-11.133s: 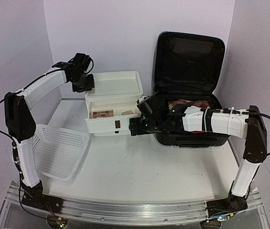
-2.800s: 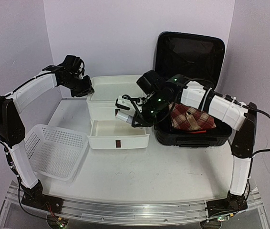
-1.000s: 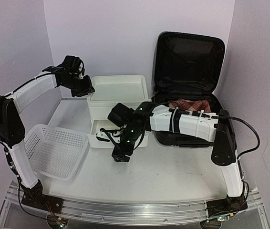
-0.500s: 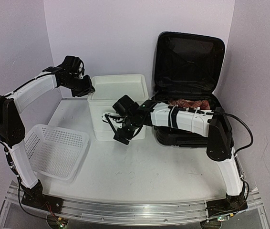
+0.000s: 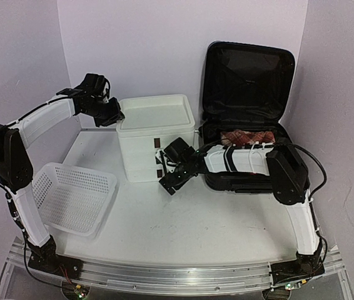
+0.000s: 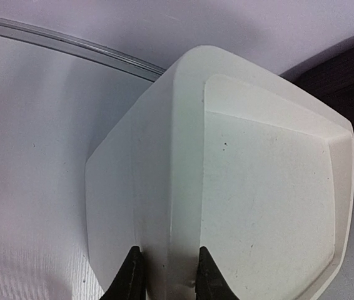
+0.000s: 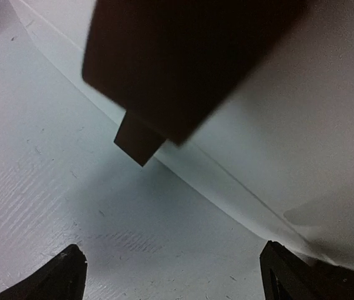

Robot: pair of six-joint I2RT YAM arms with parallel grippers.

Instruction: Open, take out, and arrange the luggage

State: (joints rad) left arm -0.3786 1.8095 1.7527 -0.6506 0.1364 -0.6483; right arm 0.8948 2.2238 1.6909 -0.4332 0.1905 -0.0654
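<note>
Black hard-shell luggage [image 5: 246, 81]: far right corner of table, lid upright, plaid cloth [image 5: 249, 136] inside. White drawer box [image 5: 155, 119]: middle of far edge, drawers shut. Perforated basket [image 5: 70, 194]: left edge. Left gripper [image 6: 167, 275]: jaws clamped on the box's left top rim. Right gripper [image 7: 177, 275]: jaws wide apart, low before the box front.

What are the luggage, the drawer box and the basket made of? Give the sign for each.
The luggage: likely hard moulded plastic, matt black, lid stands rigid; lining looks fabric. The drawer box: smooth white plastic, slight sheen. The basket: white plastic, perforated all over.
</note>
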